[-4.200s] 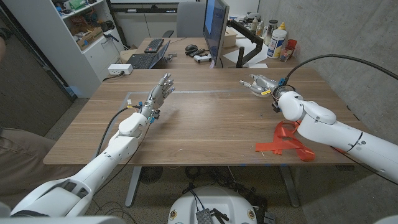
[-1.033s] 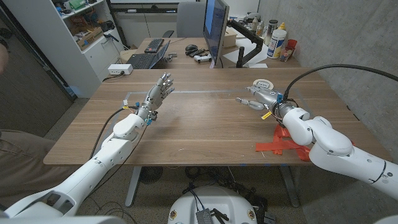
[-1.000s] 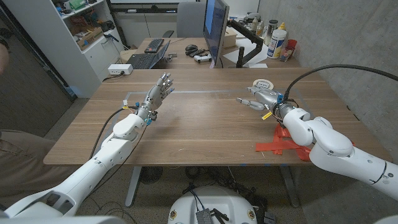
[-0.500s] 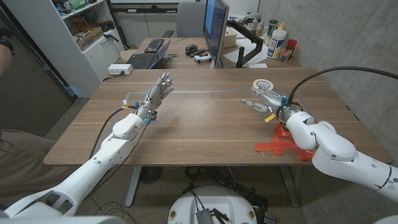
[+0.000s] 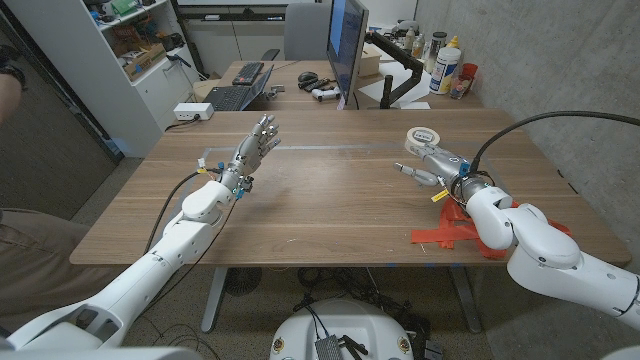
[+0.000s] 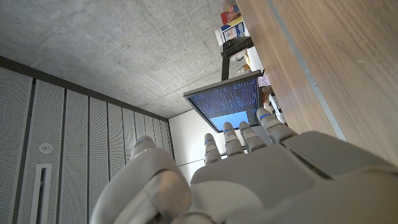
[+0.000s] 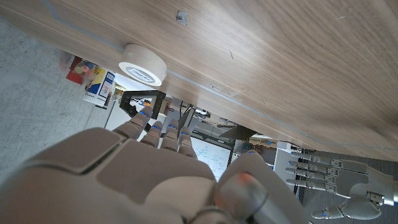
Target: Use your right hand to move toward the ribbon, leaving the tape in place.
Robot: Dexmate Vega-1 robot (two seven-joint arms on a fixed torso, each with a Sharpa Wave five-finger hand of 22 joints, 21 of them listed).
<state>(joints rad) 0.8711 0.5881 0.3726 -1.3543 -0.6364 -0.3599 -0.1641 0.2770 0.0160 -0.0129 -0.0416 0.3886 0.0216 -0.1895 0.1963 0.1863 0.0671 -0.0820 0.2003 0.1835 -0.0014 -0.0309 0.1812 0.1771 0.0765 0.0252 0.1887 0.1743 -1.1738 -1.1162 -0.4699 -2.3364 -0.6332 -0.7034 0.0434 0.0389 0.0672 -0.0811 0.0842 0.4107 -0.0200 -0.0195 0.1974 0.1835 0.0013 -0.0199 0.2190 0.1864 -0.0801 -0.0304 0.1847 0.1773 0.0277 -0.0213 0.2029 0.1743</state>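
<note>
Your right hand (image 5: 432, 164) is released, holding nothing, its fingers apart and reaching toward the far side of the table (image 5: 330, 200). The tape (image 5: 422, 137) stands flat just beyond those fingertips, apart from them; from the right wrist you see the tape (image 7: 143, 64) past the fingers (image 7: 152, 132) with the background beyond the table between.

The ribbon (image 5: 452, 228) lies just behind the hand, under the right forearm, close to the table's near edge. It is a loose red heap; one strip runs along that edge toward the table's middle and ends in a flat tail, so its long axis lies roughly across your forearm. The part under the arm is hidden.

Inward of the hand, toward the table's middle, there is broad open wood. Outward, the table's right edge is near.

Your left hand (image 5: 255, 147) stands well apart across the table, open-fingered with nothing in it; the right wrist also catches the left hand (image 7: 339, 180).
</note>
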